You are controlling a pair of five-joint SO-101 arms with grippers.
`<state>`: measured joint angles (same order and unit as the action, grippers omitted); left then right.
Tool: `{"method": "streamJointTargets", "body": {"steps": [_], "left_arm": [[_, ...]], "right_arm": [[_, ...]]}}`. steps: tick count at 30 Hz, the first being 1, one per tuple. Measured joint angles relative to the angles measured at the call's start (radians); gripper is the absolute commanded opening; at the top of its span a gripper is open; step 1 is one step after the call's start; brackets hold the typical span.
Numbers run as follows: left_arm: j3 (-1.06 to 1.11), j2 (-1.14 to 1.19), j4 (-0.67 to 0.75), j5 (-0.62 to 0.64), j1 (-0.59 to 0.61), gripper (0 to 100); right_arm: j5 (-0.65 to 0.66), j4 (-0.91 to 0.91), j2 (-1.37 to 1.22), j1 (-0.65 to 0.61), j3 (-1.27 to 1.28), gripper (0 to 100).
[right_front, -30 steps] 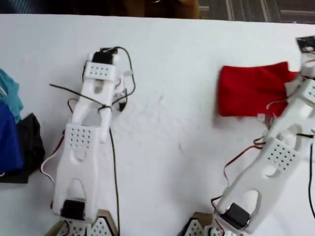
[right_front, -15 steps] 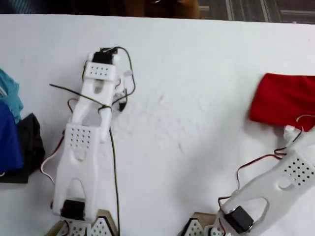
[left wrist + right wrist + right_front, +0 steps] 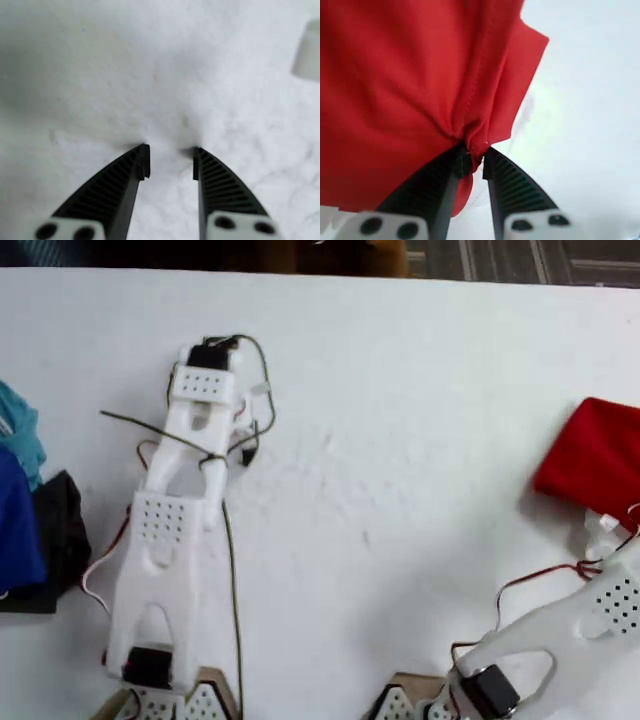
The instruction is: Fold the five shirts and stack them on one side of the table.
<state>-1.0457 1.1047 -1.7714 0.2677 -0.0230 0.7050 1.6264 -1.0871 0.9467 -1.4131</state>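
My right pincer (image 3: 473,164) is clamping a bunched hem of the red shirt (image 3: 405,75), which is spreading out just ahead of its tips on the bench (image 3: 590,100). My left pincer (image 3: 170,162) is hanging apart just above the bench.

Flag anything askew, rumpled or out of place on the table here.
The red shirt lies at the right edge of the table, puckered where the right gripper pinches its edge, so not flat. At the left edge the blue shirt, teal shirt and black shirt overlap unevenly, not squarely stacked. Nothing spilled or damaged.
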Motion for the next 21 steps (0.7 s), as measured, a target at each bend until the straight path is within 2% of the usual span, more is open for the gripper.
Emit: {"method": "streamJointTargets", "body": {"steps": [6,10,14,21], "left_arm": [[0.0,0.0,0.0,0.0,0.0,20],[0.0,0.0,0.0,0.0,0.0,20],[0.0,0.0,0.0,-0.034,0.0,20],[-0.005,-0.018,-0.003,-0.089,0.0,20]], "right_arm": [[-0.002,-0.009,-0.098,-0.005,-0.009,3.6],[0.009,-0.009,-0.133,-0.006,-0.028,16.0],[0.091,0.023,-0.12,-0.009,-0.049,27.7],[0.138,0.12,-0.032,-0.011,-0.181,26.5]]}}
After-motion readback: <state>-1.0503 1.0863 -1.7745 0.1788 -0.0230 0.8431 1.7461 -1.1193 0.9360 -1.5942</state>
